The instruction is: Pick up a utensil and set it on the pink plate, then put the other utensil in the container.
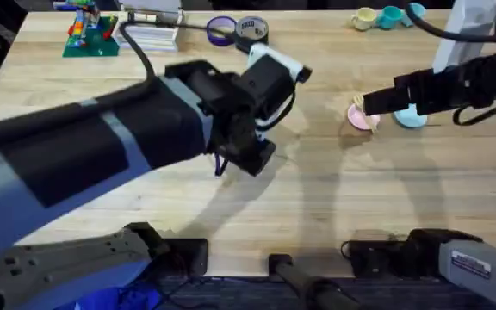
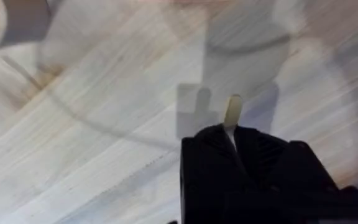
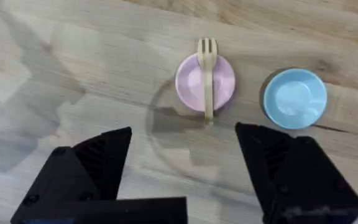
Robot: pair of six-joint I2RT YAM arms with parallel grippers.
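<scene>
Fork (image 3: 207, 78) lies across pink plate (image 3: 204, 83); right gripper (image 3: 182, 165) wide apart (nothing held); left gripper (image 2: 232, 134) pinches spoon (image 2: 232, 112).

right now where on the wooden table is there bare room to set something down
Bare wood lies along the near edge of the wooden table. It is crowded around the small pink plate bearing the pale wooden fork, beside the light blue plate.

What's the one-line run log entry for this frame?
fork: lying across pink plate | left gripper: shut on spoon, above table | right gripper: open, above plate | container: not judged
</scene>
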